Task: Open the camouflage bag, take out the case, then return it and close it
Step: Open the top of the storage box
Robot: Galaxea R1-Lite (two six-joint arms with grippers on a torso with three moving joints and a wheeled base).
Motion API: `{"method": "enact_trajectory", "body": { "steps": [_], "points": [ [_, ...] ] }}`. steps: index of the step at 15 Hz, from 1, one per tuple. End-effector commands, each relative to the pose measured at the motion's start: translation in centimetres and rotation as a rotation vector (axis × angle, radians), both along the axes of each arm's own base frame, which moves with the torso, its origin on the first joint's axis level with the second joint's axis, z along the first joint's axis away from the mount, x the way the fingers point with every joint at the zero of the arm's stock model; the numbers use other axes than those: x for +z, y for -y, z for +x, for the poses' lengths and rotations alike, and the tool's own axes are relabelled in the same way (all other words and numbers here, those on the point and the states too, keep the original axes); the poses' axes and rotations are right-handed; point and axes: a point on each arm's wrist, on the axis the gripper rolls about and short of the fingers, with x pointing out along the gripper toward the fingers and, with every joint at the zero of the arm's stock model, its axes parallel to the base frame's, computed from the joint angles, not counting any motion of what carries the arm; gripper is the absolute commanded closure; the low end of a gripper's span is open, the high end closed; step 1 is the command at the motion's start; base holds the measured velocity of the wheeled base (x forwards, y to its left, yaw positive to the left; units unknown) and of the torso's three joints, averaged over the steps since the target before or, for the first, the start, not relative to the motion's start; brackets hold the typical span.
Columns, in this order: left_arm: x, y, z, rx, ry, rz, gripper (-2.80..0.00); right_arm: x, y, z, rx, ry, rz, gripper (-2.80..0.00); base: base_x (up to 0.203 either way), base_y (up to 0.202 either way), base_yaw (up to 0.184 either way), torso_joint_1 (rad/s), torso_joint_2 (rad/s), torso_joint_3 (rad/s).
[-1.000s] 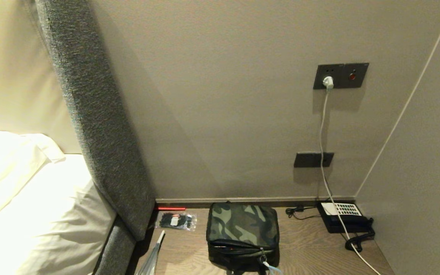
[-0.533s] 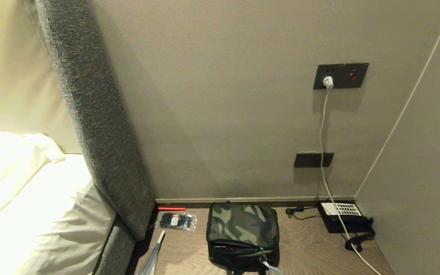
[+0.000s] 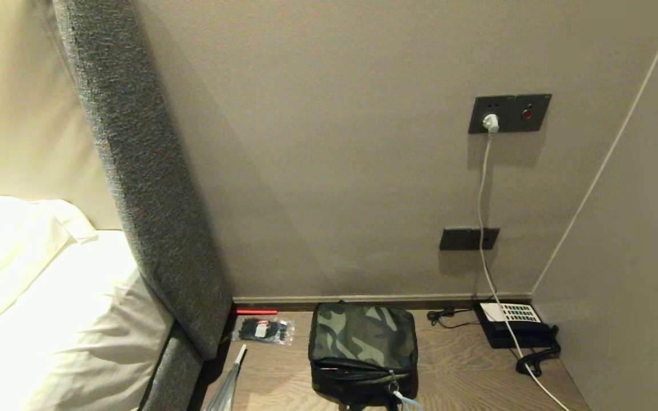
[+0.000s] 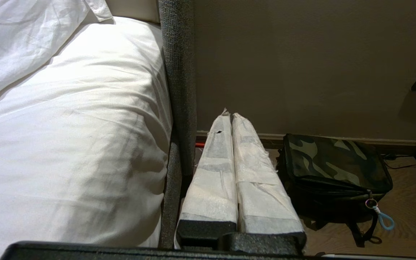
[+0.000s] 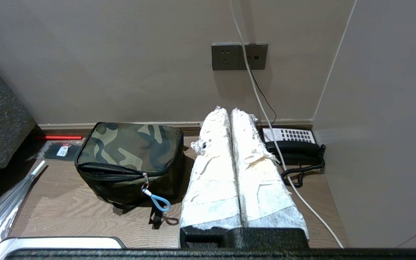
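One camouflage bag point(image 3: 362, 351) is seen on the wooden surface point(image 3: 460, 371), zipped closed, its back edge close to the wall, with a blue loop point(image 5: 160, 203) hanging from the zip pull at its front. The inside of the case cannot be seen in any view, since the lid is down. Neither arm is shown in the head view; only the wrist views show them. The left claw point(image 4: 229, 115) is seen with its two white-wrapped fingers pressed together, empty, held off the surface between the bed point(image 4: 67, 126) and the bag. The right claw point(image 5: 226, 110) is likewise pressed together and empty, between the bag and one black telephone point(image 3: 514, 330). Two dark wall socket plates are counted in the head view, the upper one point(image 3: 509, 113) carrying a white plug and cable; only the lower plate point(image 5: 239, 56) is shown by the right wrist camera. One small clear packet point(image 3: 264, 330) and one red stick point(image 3: 256, 311) lie left of the bag.
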Motion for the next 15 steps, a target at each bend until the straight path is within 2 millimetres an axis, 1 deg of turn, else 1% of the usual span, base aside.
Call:
{"method": "enact_trajectory", "body": {
  "steps": [1, 15],
  "points": [
    [-0.05, 0.00, 0.00, 0.000, 0.001, 0.000, 0.00, 0.01, 0.00, 0.01, 0.000, -0.001, 0.000, 0.00, 0.000, 0.000, 0.000, 0.000, 0.00, 0.000],
    [-0.08, 0.00, 0.02, 0.004, -0.002, -0.012, 0.00, 0.01, 0.00, 0.01, 0.000, -0.001, 0.000, 0.00, 0.000, 0.000, 0.000, 0.000, 0.00, 0.000]
  ]
}}
